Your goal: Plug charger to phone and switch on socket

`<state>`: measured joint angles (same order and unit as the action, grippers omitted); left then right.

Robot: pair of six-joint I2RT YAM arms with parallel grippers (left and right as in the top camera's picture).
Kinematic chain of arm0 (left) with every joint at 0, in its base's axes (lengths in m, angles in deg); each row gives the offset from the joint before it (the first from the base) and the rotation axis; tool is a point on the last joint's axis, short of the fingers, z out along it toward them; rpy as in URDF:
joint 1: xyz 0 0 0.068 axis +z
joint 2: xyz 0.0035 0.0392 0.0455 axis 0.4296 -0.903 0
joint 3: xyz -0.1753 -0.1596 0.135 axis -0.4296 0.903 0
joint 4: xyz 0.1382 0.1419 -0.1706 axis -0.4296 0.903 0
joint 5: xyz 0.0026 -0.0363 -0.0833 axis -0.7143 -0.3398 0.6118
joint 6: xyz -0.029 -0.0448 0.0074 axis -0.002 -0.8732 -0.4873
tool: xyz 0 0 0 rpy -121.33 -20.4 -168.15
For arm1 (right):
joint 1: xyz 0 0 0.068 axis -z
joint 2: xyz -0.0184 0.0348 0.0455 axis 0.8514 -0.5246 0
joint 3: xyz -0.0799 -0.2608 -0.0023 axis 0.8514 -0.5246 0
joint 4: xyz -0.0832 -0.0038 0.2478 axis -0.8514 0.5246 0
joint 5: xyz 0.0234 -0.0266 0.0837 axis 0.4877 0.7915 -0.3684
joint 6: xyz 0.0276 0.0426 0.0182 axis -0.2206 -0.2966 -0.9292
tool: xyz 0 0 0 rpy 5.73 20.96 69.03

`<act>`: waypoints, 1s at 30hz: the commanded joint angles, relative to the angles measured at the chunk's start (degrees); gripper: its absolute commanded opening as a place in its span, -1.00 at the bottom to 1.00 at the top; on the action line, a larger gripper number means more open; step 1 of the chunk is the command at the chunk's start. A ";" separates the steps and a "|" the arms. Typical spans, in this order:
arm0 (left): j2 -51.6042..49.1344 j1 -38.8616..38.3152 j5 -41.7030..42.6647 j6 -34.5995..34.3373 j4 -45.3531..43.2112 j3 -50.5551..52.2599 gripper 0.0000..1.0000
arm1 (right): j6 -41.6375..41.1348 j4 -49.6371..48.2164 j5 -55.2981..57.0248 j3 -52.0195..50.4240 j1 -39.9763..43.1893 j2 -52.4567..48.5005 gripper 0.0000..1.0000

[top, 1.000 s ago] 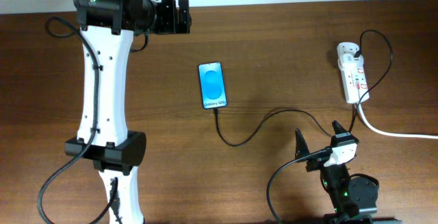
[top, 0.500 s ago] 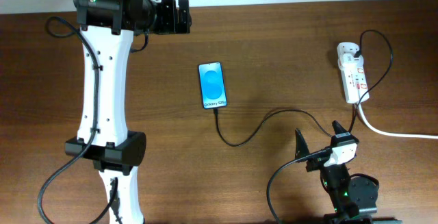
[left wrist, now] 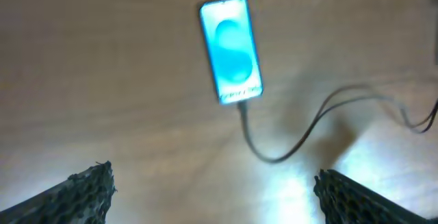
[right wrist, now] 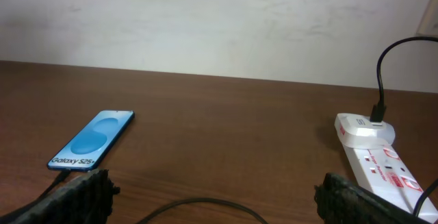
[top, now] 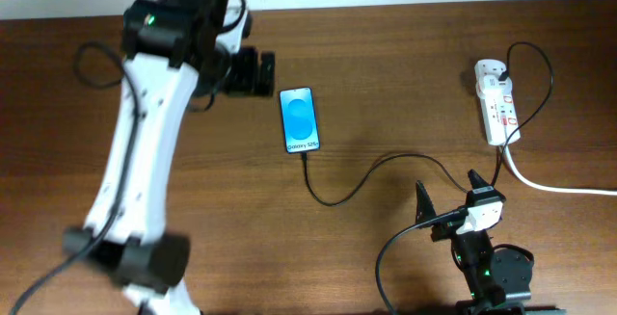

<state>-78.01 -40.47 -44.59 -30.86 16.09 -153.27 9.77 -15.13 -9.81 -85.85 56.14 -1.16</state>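
The phone (top: 299, 119) lies flat with its blue screen up, mid-table. The charger (top: 333, 200), a thin black cable, meets the phone's near edge, loops across the table and runs to the socket (top: 498, 103), a white power strip at the far right. My left gripper (top: 262, 72) hovers open just left of the phone's far end. Its blurred wrist view shows the phone (left wrist: 230, 49) and the cable (left wrist: 274, 157) below the open gripper (left wrist: 215, 196). My right gripper (top: 448, 196) is open and empty near the front edge. Its view shows the phone (right wrist: 92, 142), the socket (right wrist: 375, 157) and the cable (right wrist: 198, 205).
A thick white cord (top: 559, 188) runs from the socket off the right edge. A white adapter plug (right wrist: 378, 111) sits in the socket's far end. The left arm's white links (top: 145, 161) span the table's left side. A pale wall (right wrist: 219, 25) stands behind the table.
My left arm has swung, and its gripper has moved from the back edge down, close to the phone. The right arm, phone, cable and socket have not moved.
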 commanded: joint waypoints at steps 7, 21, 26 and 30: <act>32.50 0.17 -15.78 0.52 -26.88 42.23 0.99 | -0.24 0.39 -0.37 -0.28 0.37 0.48 0.97; 73.07 3.54 -20.68 1.16 -64.02 96.04 0.99 | -0.24 0.39 -0.37 -0.28 0.37 0.48 0.97; 79.93 3.58 -16.90 7.63 -74.58 107.19 0.99 | -0.24 0.39 -0.37 -0.28 0.37 0.48 0.97; 85.00 3.58 -13.99 12.37 -80.61 113.59 0.99 | -0.24 0.39 -0.37 -0.28 0.37 0.48 0.97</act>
<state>3.62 -37.23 -61.64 -24.04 -62.18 -43.57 9.77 -15.13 -9.81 -85.85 56.14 -1.19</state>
